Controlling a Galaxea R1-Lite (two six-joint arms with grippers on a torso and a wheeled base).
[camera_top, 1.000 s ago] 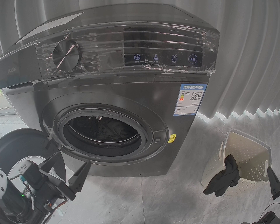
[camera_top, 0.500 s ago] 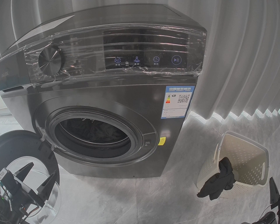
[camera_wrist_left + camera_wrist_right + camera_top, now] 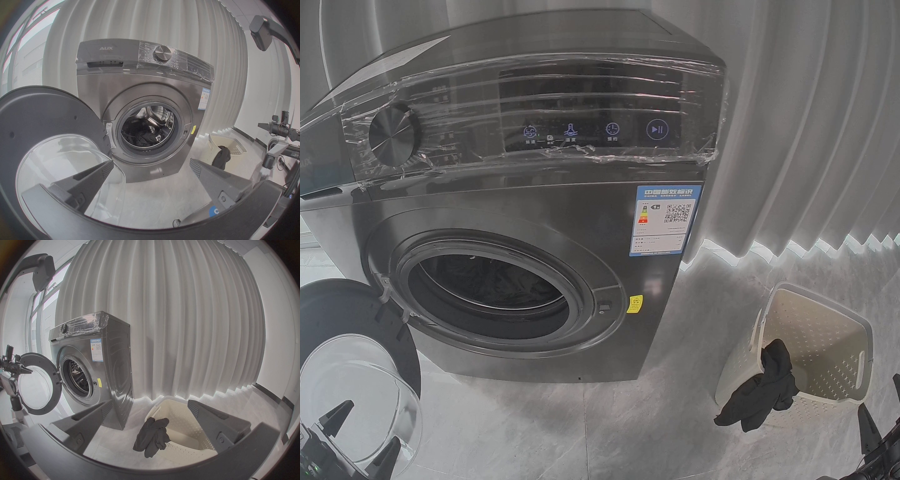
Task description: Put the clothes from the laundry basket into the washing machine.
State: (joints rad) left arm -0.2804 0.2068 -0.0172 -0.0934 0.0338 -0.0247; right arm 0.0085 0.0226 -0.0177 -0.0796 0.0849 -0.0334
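Observation:
The grey washing machine [image 3: 537, 206] stands with its round door [image 3: 359, 350] swung open to the left. Dark clothes [image 3: 143, 136] lie inside the drum. To the machine's right, a cream laundry basket [image 3: 831, 337] rests on the floor, with a black garment [image 3: 759, 387] draped over its near rim. My left gripper [image 3: 365, 431] is low in front of the open door, open and holding nothing. My right gripper [image 3: 150, 403] is open and holding nothing, a short way before the basket [image 3: 187, 424] and the garment [image 3: 153, 435].
White pleated curtains [image 3: 812, 125] hang behind and to the right of the machine. Pale marble floor [image 3: 612, 431] spreads between the machine and the basket. The open door's glass bowl [image 3: 72, 165] sits close to my left fingers.
The head camera has turned right, so the whole scene has slid left. My left gripper has drawn back and down from the drum opening, still open. The garment stays on the basket rim.

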